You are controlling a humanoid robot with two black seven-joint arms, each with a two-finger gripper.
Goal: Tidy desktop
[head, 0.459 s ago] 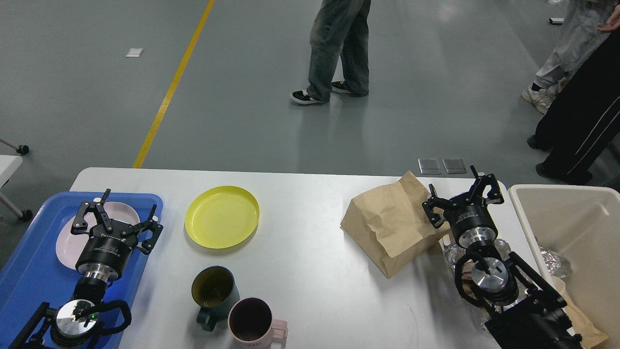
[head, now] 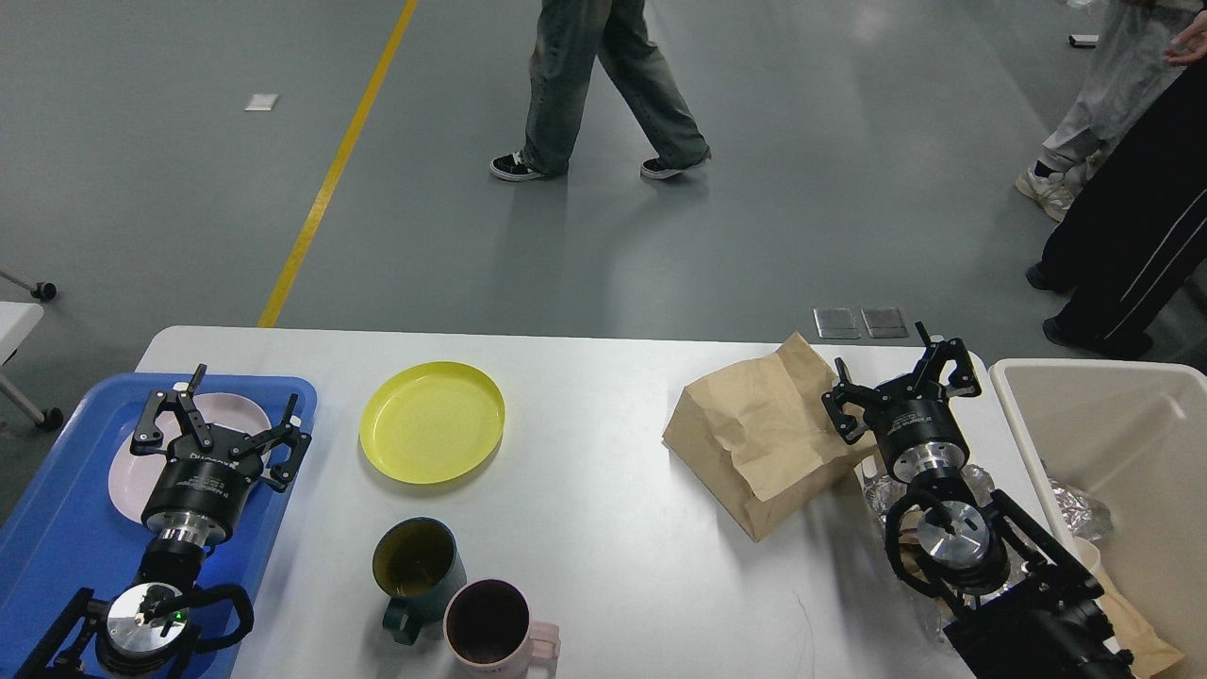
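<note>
Hovering wide open and empty: left pincer (head: 229, 415) over pink plate (head: 127, 471) on blue tray (head: 57, 528); right pincer (head: 903, 377) beside brown paper bag (head: 754, 443) on white counter (head: 603, 528).

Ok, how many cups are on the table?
2. The dark green mug stands near the front edge of the desktop, and the pink mug sits touching it, just to its right and nearer. None seems hidden.
</note>
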